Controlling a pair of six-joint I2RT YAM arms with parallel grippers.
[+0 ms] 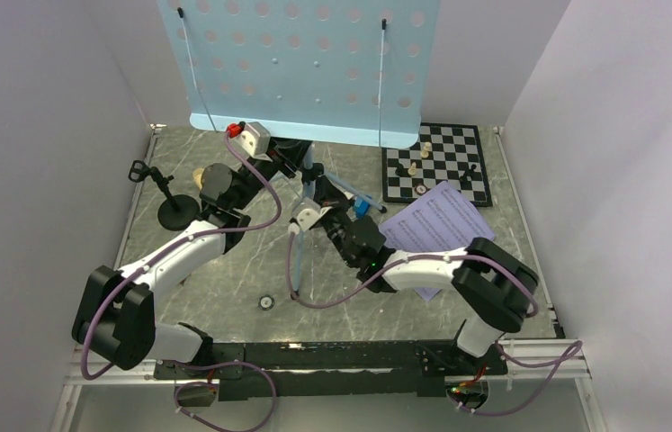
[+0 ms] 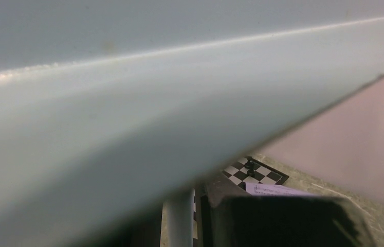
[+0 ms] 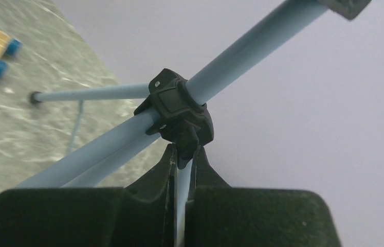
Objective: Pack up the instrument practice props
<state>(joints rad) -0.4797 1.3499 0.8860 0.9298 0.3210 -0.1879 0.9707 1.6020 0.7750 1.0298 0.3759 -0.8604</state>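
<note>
The light-blue music stand stands at the back, and its perforated desk (image 1: 300,63) fills the top of the overhead view. My left gripper (image 1: 294,160) reaches under the desk. In the left wrist view the stand's pole (image 2: 179,221) sits between dark fingers (image 2: 282,221), which look shut on it. Lower down, my right gripper (image 3: 183,159) is shut on the black knob of the tripod's hub. A lavender sheet-music page (image 1: 435,225) lies to the right. The black mic stand (image 1: 170,202) stands at the left, with a tan microphone (image 1: 197,175) partly hidden behind my left arm.
A chessboard (image 1: 435,162) with pieces lies at the back right. A small blue and yellow toy (image 1: 363,207) sits by the tripod legs. A small round object (image 1: 266,302) lies near the front. White walls close in the table on three sides.
</note>
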